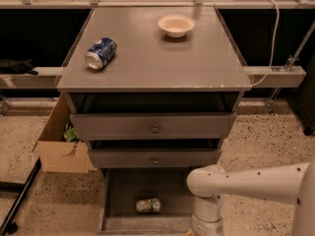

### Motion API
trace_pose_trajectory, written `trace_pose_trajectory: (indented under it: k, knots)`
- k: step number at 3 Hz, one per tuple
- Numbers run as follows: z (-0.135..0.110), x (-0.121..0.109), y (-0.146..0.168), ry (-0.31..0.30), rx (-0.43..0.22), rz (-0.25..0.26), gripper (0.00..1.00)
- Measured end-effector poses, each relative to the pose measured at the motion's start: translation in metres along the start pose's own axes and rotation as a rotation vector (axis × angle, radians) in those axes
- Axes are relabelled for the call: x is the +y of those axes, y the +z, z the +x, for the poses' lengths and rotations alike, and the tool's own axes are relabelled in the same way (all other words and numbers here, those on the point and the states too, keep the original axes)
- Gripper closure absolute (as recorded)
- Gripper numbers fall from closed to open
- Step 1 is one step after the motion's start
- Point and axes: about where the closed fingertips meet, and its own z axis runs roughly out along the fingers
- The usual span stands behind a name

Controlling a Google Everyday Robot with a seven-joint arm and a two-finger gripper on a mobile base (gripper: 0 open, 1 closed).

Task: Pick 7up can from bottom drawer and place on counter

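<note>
The 7up can (148, 205) lies on its side in the open bottom drawer (118, 193), near its middle. The gripper (203, 228) hangs at the drawer's near right corner, right of the can and apart from it. Whether it is wide or narrow cannot be told.

High front-on view, gripper cropped below
</note>
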Motion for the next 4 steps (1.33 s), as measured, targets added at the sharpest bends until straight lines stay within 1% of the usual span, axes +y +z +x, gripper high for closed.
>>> trace_pose_trajectory:
  k: [1, 2, 3, 4]
  knots:
    - [0.001, -0.009, 0.003, -0.082, -0.085, 0.232, 0.00]
    - [0.013, 0.006, 0.012, -0.098, -0.103, 0.305, 0.00]
    - [0.013, 0.007, 0.013, -0.099, -0.104, 0.300, 0.00]
    - [0.018, -0.006, 0.032, -0.057, -0.218, 0.352, 0.00]
